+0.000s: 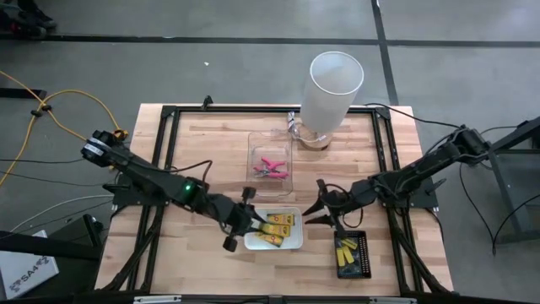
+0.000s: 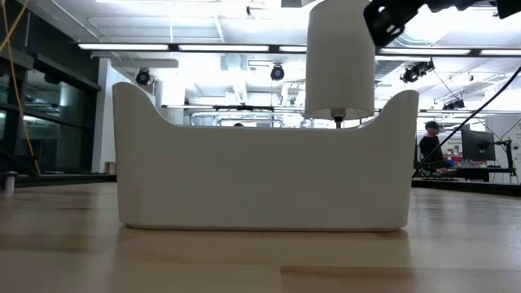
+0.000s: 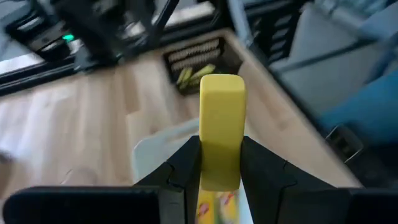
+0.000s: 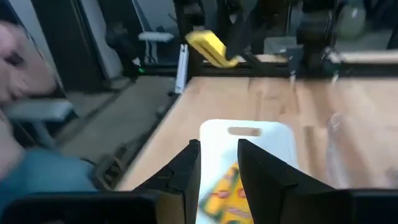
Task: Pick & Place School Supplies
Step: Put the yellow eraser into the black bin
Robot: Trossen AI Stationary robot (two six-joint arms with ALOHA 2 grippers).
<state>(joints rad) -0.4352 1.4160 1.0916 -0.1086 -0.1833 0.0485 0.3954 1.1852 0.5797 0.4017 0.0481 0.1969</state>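
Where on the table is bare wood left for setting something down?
Bare wood lies left of the clear tray, and right of it up to the right arm. Crowded: the front middle, where both pincers, left and right, flank the white tray beside the black tray.

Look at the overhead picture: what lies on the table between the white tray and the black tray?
In the high view the right gripper hangs over the gap between the white tray and the black tray; the wood below looks bare.

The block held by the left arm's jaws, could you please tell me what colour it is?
Plain yellow; the block shows best in the left wrist view.
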